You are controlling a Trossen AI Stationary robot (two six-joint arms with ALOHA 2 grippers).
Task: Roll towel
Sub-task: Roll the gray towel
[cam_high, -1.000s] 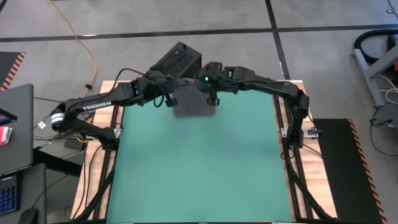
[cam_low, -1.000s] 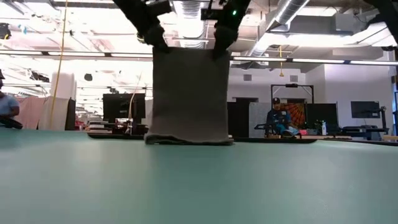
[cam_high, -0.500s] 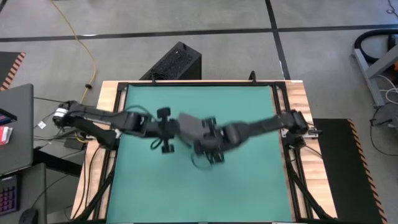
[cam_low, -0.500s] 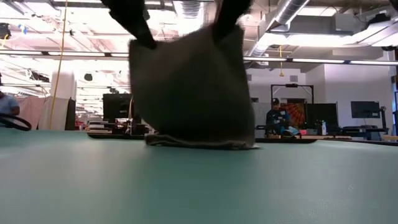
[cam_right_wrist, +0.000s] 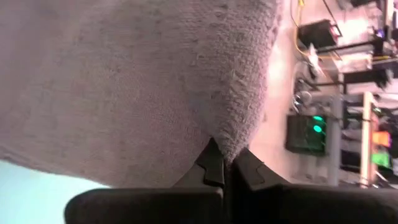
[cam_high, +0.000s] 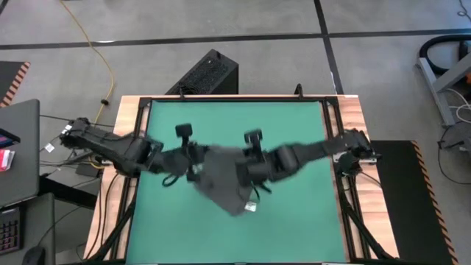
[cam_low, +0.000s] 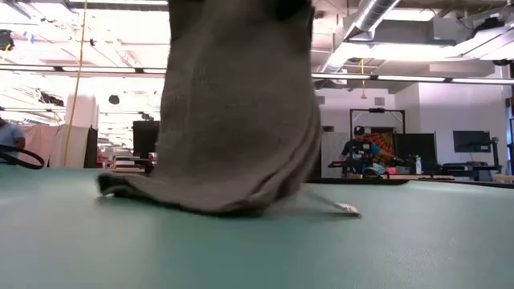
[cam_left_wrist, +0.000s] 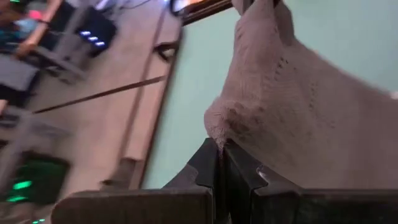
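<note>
The dark grey towel (cam_high: 224,182) hangs between my two grippers over the middle of the green mat (cam_high: 294,125). Its lower part lies on the mat (cam_low: 201,197), with the small white tag (cam_low: 347,209) at the near right of it. My left gripper (cam_high: 193,171) is shut on the towel's upper left corner. My right gripper (cam_high: 250,171) is shut on the upper right corner. In the low view the grippers are above the picture's top. My left gripper pinches the towel's upper corner (cam_left_wrist: 217,132) between its two fingers. The cloth spreads away from the fingers toward the other arm, and its lower part lies on the mat. My right gripper pinches the towel's other upper corner (cam_right_wrist: 235,144) between its two fingers. The cloth spreads away from the fingers toward the left arm, and its lower edge (cam_low: 241,207) rests on the mat.
A black box (cam_high: 210,72) stands on the floor beyond the table's far edge. The table's wooden rim (cam_high: 353,110) borders the mat. A laptop (cam_high: 18,147) stands at the left. People and desks show in the room behind (cam_low: 357,152).
Both grippers have carried the towel from the table's far edge toward the near edge, to the middle of the mat. The towel's lower edge has slid along the mat with them, and more cloth now lies spread on the mat.
</note>
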